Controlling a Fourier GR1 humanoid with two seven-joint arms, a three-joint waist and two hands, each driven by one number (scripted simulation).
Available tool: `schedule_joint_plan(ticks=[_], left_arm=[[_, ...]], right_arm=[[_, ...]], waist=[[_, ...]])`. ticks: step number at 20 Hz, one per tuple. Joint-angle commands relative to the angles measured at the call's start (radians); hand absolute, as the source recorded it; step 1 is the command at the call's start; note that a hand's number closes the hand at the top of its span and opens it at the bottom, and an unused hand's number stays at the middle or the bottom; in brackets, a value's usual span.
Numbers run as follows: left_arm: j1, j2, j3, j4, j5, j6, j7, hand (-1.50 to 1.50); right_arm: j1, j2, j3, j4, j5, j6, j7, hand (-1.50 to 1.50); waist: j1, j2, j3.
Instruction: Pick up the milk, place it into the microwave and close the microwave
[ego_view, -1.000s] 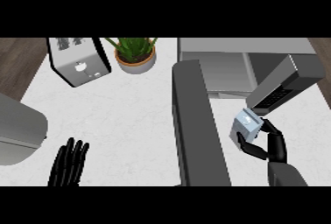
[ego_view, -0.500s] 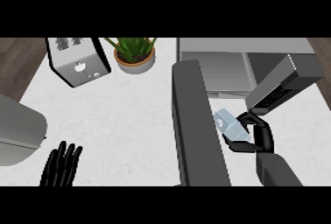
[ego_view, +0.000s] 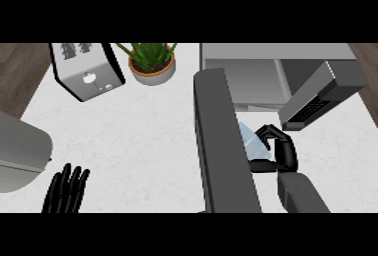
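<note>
Right hand is curled round the pale blue milk carton, right beside the dark grey open microwave door. I'd lift it clear of the door edge, then swing toward the grey microwave cavity. Left hand rests open on the white desk.

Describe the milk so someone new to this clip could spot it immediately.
Start at the grey microwave at the upper right, then follow its open door down. The milk is the pale blue carton beside that door, with the black right hand curled round it.

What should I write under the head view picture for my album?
Right hand holds the milk beside the open microwave door; left hand rests open.
</note>
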Motion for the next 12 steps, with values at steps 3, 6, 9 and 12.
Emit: schedule_joint_plan(ticks=[3,6,9,12], left_arm=[[0.039,0.006,0.011,-0.034,0.002,-0.013,0.002,-1.50],[-0.049,0.011,0.070,0.012,0.055,-0.040,0.054,-1.50],[0.042,-0.020,-0.011,-0.092,-0.023,0.010,0.052,-1.50],[-0.036,-0.010,0.053,0.015,0.009,-0.040,0.039,-1.50]], right_arm=[[-0.063,0.012,0.028,-0.139,0.025,-0.140,0.159,1.50],[-0.114,0.022,0.019,-0.126,0.013,-0.172,0.216,1.50],[-0.115,0.043,0.042,-0.142,0.040,-0.229,0.247,1.50],[-0.217,-0.030,0.009,-0.019,0.042,-0.206,0.273,1.50]], waist=[[0.000,0.000,0.002],[0.002,0.003,0.002],[0.006,0.002,0.003],[0.010,0.006,0.003]])
